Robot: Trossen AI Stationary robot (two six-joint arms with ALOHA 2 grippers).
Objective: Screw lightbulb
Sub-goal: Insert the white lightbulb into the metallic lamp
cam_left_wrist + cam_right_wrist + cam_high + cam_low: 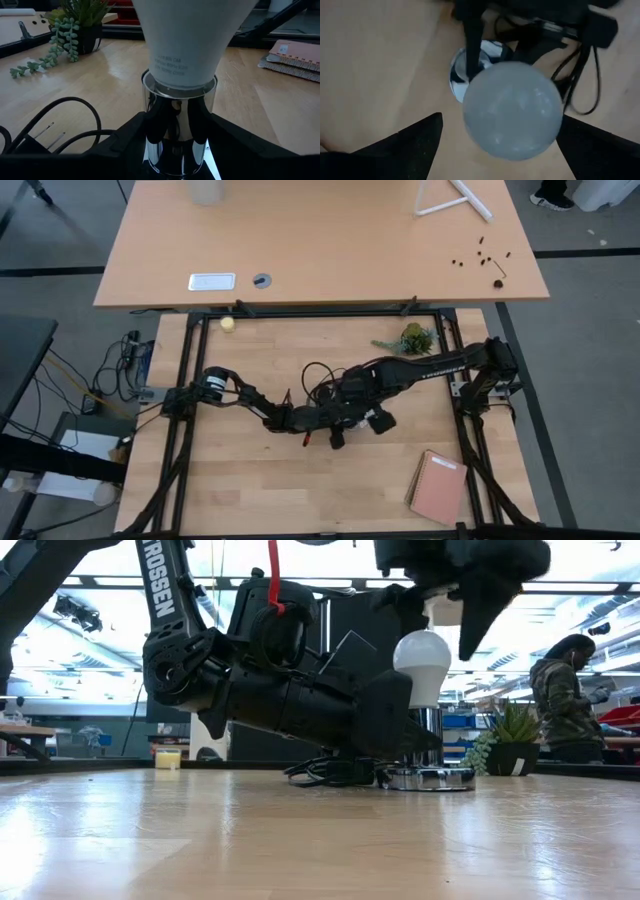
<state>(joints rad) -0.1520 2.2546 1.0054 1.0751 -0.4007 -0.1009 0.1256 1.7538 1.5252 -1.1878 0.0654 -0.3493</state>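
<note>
The white lightbulb (422, 660) stands upright with its base in the chrome socket tube (428, 740), which rises from a round silver disc (430, 778) on the table. My left gripper (177, 145) is shut on the socket tube, below the bulb (190, 40). My right gripper (465, 600) hangs just above the bulb, open. In the right wrist view its two fingers stand on either side of the bulb's dome (512, 110), apart from it. In the high view both grippers meet at the table's middle (350, 418). My left gripper pinches the chrome socket tube (175, 125) between its two fingers (131, 137), just under the tube's rim. The fingers come in level from the table's left side and lie across the upright tube. The socket stands upright with its disc on the table.
The socket's black cord (320, 375) loops behind the grippers. A small potted plant (415, 338) stands at the far right, a pink notebook (437, 485) lies near right, and a yellowish candle (228, 323) at far left. A person (560, 690) stands beyond the table.
</note>
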